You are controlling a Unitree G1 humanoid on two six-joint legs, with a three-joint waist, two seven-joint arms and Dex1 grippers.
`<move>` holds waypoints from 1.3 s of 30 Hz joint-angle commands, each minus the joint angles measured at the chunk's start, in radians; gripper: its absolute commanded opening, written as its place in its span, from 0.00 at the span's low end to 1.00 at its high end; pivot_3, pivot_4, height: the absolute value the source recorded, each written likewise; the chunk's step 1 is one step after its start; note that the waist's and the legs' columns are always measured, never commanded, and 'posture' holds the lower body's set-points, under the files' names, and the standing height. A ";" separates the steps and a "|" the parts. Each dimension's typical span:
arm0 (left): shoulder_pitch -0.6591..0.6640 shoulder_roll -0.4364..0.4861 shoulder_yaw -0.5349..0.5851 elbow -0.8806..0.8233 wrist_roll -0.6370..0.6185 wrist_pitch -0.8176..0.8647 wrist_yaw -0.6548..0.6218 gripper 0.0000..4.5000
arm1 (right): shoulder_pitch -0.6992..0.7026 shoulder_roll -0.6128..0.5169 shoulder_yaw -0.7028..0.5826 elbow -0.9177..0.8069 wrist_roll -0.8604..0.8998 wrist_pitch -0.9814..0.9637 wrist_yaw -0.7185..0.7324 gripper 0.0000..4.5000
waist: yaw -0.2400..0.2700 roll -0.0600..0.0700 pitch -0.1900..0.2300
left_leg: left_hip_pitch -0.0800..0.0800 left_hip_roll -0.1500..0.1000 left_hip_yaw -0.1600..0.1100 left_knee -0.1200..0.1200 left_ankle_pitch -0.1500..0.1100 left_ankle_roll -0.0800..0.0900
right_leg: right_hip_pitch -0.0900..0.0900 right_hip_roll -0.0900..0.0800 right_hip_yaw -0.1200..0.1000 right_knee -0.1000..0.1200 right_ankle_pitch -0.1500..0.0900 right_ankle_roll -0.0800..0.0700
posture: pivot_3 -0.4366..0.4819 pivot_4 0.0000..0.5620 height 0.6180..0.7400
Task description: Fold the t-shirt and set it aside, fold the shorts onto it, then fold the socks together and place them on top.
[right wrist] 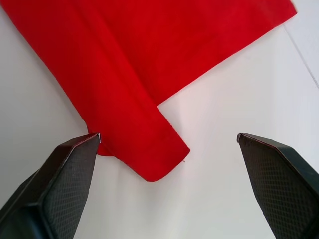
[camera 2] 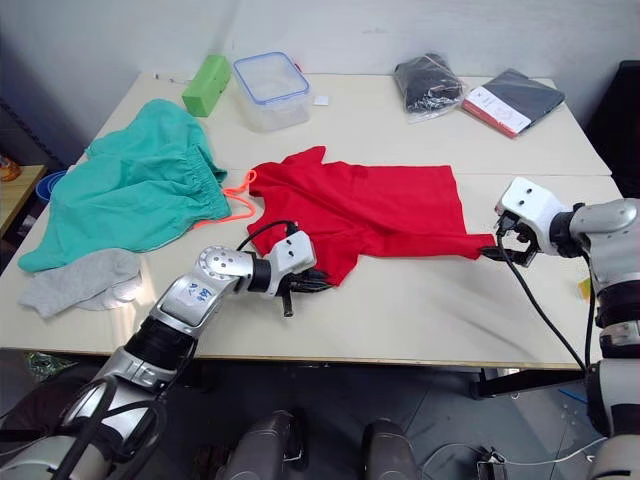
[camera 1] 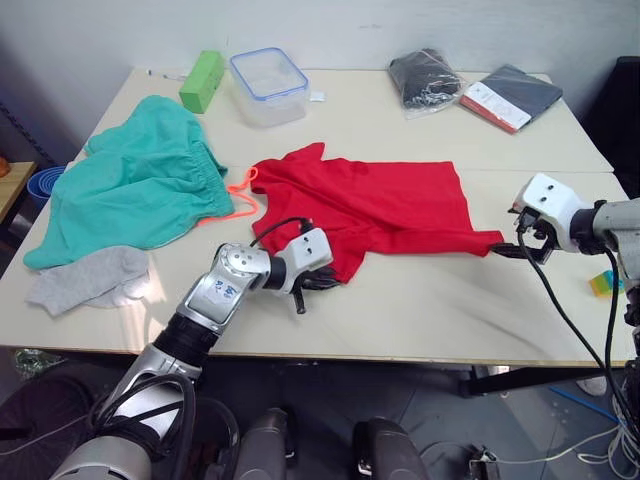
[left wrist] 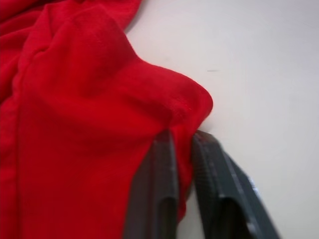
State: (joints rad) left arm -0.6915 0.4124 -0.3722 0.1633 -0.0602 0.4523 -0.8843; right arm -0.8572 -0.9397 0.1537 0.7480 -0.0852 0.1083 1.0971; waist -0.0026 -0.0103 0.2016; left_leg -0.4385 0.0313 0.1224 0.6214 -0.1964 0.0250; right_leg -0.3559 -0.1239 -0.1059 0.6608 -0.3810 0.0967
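One red t-shirt (camera 1: pixel 375 205) lies spread across the middle of the pale surface (camera 1: pixel 420 300), its collar end toward the robot's left and its hem toward the right, with the near edge rumpled and partly folded over. Its near-left corner is bunched up and pinched in the left pincer (left wrist: pixel 182 149), whose two black fingers (left wrist: pixel 159 189) are closed on a fold of the red cloth, seam showing just above them. At the shirt's near-right corner a narrow folded tip reaches toward the right pincer (right wrist: pixel 167 142); that pincer's fingers stand wide apart, one on each side of the tip, with the left-hand finger just touching or overlapping the cloth edge and the other well clear of it.

Just beside the shirt's collar, to the robot's left, the teal shorts (camera 1: pixel 135 185) lie loosely heaped, their orange drawstring (camera 1: pixel 240 200) trailing up to the red cloth. The grey socks (camera 1: pixel 90 278) rest at the near-left of the surface, touching the lower edge of the shorts.

Along the far side sit a green block (camera 1: pixel 202 80), a clear lidded container (camera 1: pixel 268 85), a black cloth in a clear bag (camera 1: pixel 425 80) and a flat dark packet with a red-and-white label (camera 1: pixel 510 97).
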 commanded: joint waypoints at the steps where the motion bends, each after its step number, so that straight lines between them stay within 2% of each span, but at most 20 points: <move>1: 0.008 0.023 -0.015 -0.027 0.009 0.001 -0.051 0.00 | -0.063 0.022 0.021 0.053 -0.051 0.032 -0.024 1.00 | -0.001 0.000 0.000 | 0.000 0.000 0.000 0.000 0.000 0.000 | 0.000 0.000 0.000 0.000 0.000 0.000 | 0.48 0.27 1.00; 11: 0.125 0.261 0.038 -0.224 -0.035 0.046 -0.216 0.00 | -0.114 0.068 0.037 0.076 -0.059 0.108 0.081 1.00 | -0.012 0.000 0.000 | 0.000 0.000 0.001 -0.002 0.000 0.000 | -0.001 0.000 0.002 0.001 0.000 0.000 | 0.48 0.27 1.00; 18: 0.216 0.398 0.078 -0.265 -0.038 -0.011 -0.279 0.00 | -0.115 0.045 0.009 0.041 0.029 0.000 0.325 1.00 | -0.025 0.000 0.000 | 0.000 0.000 0.001 -0.002 0.000 0.000 | -0.001 0.000 0.002 0.001 0.000 -0.001 | 0.48 0.27 1.00; 22: 0.265 0.468 0.113 -0.267 -0.058 -0.058 -0.332 0.00 | -0.135 0.039 0.025 0.090 0.005 -0.104 0.344 1.00 | -0.033 0.001 0.000 | 0.002 0.001 0.002 -0.004 -0.001 -0.001 | -0.002 -0.002 0.002 0.001 0.000 -0.001 | 0.48 0.27 1.00; 27: 0.316 0.526 0.135 -0.262 -0.053 -0.119 -0.375 0.00 | -0.174 0.052 0.029 0.156 -0.014 -0.163 0.346 1.00 | -0.034 0.001 0.000 | 0.003 0.001 0.003 -0.005 0.000 -0.001 | -0.002 -0.004 0.001 0.001 -0.001 -0.001 | 0.48 0.27 1.00; 30: 0.328 0.525 0.144 -0.258 -0.049 -0.127 -0.362 0.00 | -0.174 0.051 0.049 0.166 -0.026 -0.188 0.397 1.00 | -0.035 0.001 0.000 | 0.003 0.001 0.004 -0.006 0.000 -0.001 | -0.003 -0.005 0.002 0.001 -0.001 -0.001 | 0.48 0.27 1.00; 34: 0.327 0.508 0.148 -0.276 -0.055 -0.107 -0.348 0.00 | -0.107 0.015 0.055 0.092 -0.011 -0.242 0.497 1.00 | -0.030 0.001 0.000 | 0.003 0.001 0.004 -0.006 -0.001 -0.001 | -0.003 -0.005 0.002 0.002 -0.001 -0.001 | 0.48 0.27 1.00; 39: 0.337 0.507 0.154 -0.291 -0.059 -0.102 -0.344 0.00 | 0.002 -0.027 0.064 -0.042 0.036 -0.250 0.500 1.00 | -0.027 0.001 0.000 | 0.003 0.000 0.004 -0.005 -0.001 -0.001 | -0.003 -0.006 0.002 0.002 -0.001 -0.001 | 0.48 0.27 1.00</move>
State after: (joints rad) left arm -0.3792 0.9128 -0.2072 -0.1188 -0.1302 0.3385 -1.2287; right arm -0.8647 -0.9389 0.2299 0.7482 -0.0606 -0.1297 1.5465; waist -0.0294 -0.0095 0.2014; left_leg -0.4352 0.0316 0.1269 0.6160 -0.1971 0.0243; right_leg -0.3589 -0.1297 -0.1045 0.6625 -0.3816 0.0958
